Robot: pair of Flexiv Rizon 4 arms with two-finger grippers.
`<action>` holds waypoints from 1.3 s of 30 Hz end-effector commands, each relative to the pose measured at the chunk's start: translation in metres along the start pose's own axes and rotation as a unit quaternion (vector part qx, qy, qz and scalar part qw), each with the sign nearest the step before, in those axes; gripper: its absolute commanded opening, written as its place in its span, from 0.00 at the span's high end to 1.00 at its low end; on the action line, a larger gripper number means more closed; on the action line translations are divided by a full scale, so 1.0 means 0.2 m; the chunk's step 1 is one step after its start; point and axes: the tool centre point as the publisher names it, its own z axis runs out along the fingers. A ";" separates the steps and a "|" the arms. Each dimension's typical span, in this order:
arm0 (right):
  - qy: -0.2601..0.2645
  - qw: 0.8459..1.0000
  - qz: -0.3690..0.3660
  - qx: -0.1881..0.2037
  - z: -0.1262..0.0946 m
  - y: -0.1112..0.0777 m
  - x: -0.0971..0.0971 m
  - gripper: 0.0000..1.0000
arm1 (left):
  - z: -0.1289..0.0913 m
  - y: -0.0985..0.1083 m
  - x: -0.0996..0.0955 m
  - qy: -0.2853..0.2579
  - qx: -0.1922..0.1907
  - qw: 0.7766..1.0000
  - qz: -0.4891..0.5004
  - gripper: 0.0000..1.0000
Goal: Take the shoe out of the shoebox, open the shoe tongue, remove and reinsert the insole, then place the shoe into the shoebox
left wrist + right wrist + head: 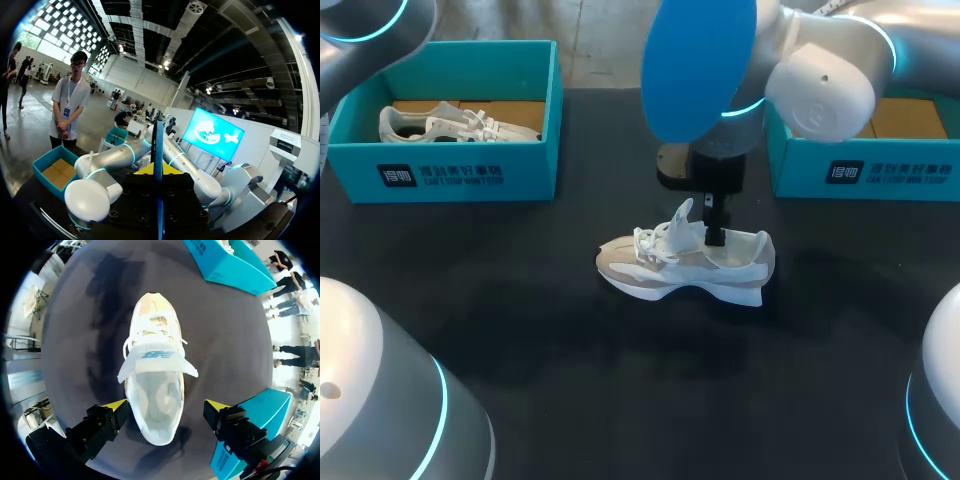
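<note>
Right tool (pixel 166 407) hung spread wide over the heel of the shoe (pixel 150 315), tongue (pixel 156 360) raised; it needed to descend centred and pinch only the insole (pixel 157 400).

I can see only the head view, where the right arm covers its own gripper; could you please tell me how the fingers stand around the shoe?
Observer: The right gripper is open, with one yellow tip on each side of the heel end of the shoe.
Operator: Thank you; does either finger touch it?
Observer: The finger nearer the shoebox stands clear of the shoe. The other lies close beside it, and I cannot tell whether it touches.
Operator: And what does the left wrist camera face?
Observer: It looks across at the right arm; no shoe shows in it.
</note>
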 end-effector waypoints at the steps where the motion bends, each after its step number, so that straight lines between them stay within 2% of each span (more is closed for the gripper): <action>1: -0.002 1.000 0.002 -0.001 0.01 0.02 0.00 0.00 | 0.00 0.00 0.00 0.000 0.000 1.000 0.000 1.00; 4: -0.003 1.000 0.001 -0.003 0.02 0.04 -0.01 0.00 | 0.00 0.00 0.00 0.000 0.000 1.000 0.000 1.00; 9: -0.002 1.000 -0.008 -0.010 0.10 0.07 -0.09 0.00 | 0.00 0.00 0.00 0.000 0.000 1.000 0.000 1.00; 14: -0.002 1.000 -0.018 -0.009 0.14 0.09 -0.13 0.00 | 0.00 0.00 0.00 0.000 0.000 1.000 0.000 1.00; 31: 0.023 0.999 -0.014 -0.022 0.32 0.11 -0.12 0.00 | 0.00 0.00 0.00 0.000 0.000 1.000 0.000 1.00; 33: 0.023 0.999 -0.013 -0.022 0.33 0.12 -0.13 0.21 | 0.00 0.00 0.00 0.000 0.000 1.000 0.000 1.00; 34: 0.023 0.999 -0.011 -0.023 0.33 0.12 -0.13 0.43 | 0.00 0.00 0.00 0.000 0.000 1.000 0.000 1.00; 35: 0.023 0.999 -0.010 -0.023 0.34 0.12 -0.13 0.53 | 0.00 0.00 0.00 0.000 0.000 1.000 0.000 1.00; 36: 0.023 0.999 -0.010 -0.023 0.34 0.12 -0.13 0.55 | 0.00 0.00 0.00 0.000 0.000 1.000 0.000 1.00; 37: 0.022 0.999 -0.009 -0.023 0.34 0.12 -0.13 0.63 | 0.00 0.00 0.00 0.000 0.000 1.000 0.000 1.00; 38: 0.022 0.999 -0.009 -0.023 0.34 0.12 -0.13 0.84 | 0.00 0.00 0.00 0.000 0.000 1.000 0.000 1.00; 39: 0.021 0.999 -0.008 -0.024 0.34 0.12 -0.13 1.00 | 0.00 0.00 0.00 0.000 0.000 1.000 0.000 1.00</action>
